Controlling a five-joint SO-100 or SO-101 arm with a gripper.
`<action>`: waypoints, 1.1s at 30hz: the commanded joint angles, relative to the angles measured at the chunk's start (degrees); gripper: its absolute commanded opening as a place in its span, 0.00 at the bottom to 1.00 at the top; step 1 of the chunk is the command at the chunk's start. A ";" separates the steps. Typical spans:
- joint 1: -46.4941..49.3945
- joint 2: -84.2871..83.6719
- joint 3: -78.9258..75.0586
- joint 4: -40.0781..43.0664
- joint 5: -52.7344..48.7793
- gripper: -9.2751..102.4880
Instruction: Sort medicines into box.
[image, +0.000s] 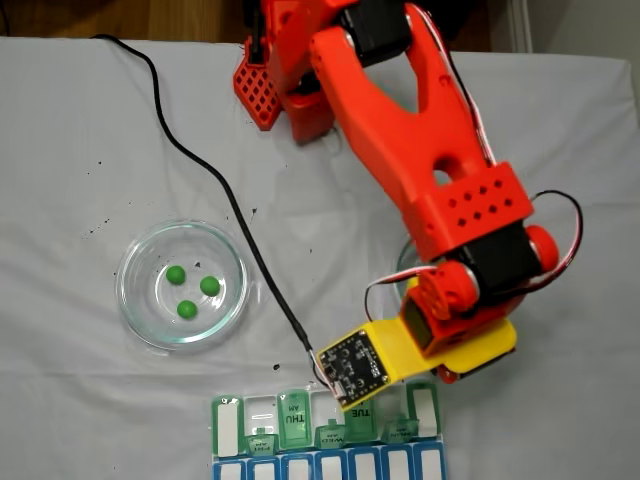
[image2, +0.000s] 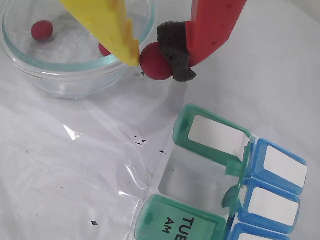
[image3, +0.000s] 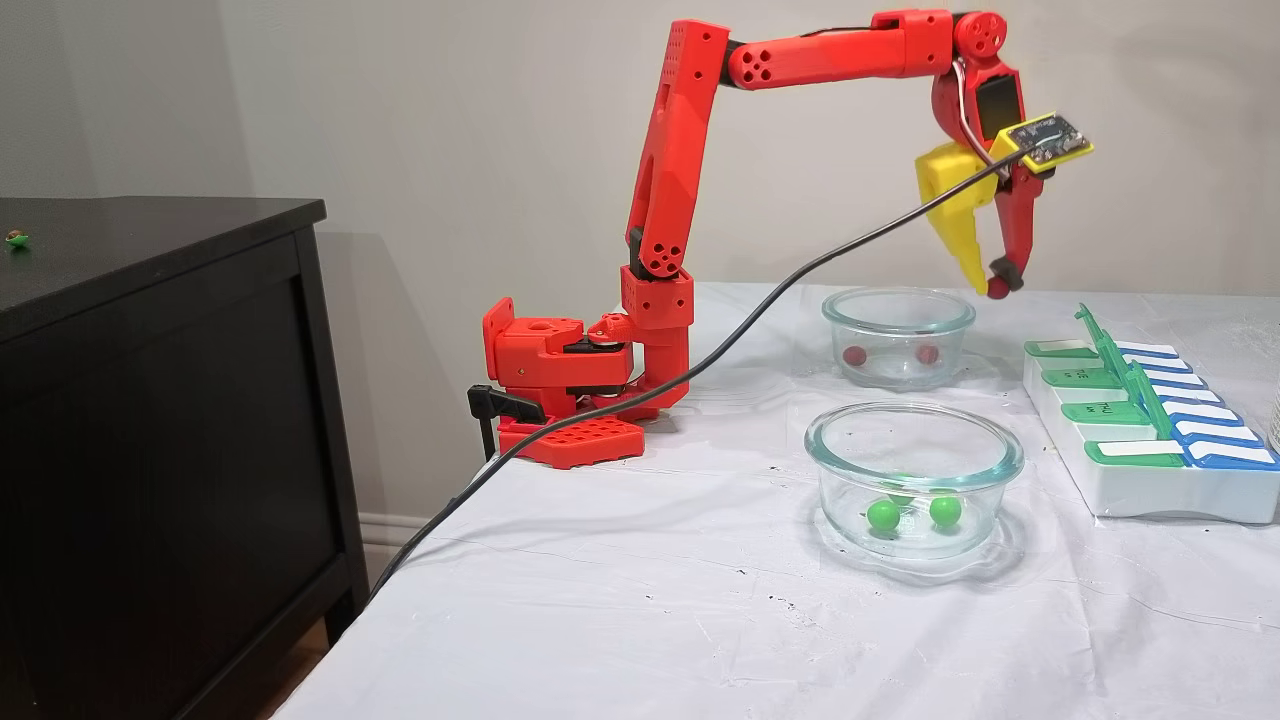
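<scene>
While gripper (image2: 150, 60) pinches one dark red ball (image2: 156, 61) between yellow tip and padded red finger, open compartment (image2: 197, 172) of pill organiser (image2: 272, 167) lies lower right of it in wrist view, clearly lower. Count: two red balls in glass dish (image3: 898, 335) beside; three green balls in second dish (image: 182, 284), left of frame.

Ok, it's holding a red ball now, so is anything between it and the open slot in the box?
Nothing visible. The gripper holds the red ball in the air beside the glass dish; the open slot lies uncovered below.
</scene>
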 joint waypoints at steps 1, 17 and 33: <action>1.76 5.19 -2.90 -1.85 0.70 0.08; 7.29 8.26 2.99 -5.10 -2.72 0.08; 7.82 10.81 11.69 -19.95 -2.46 0.08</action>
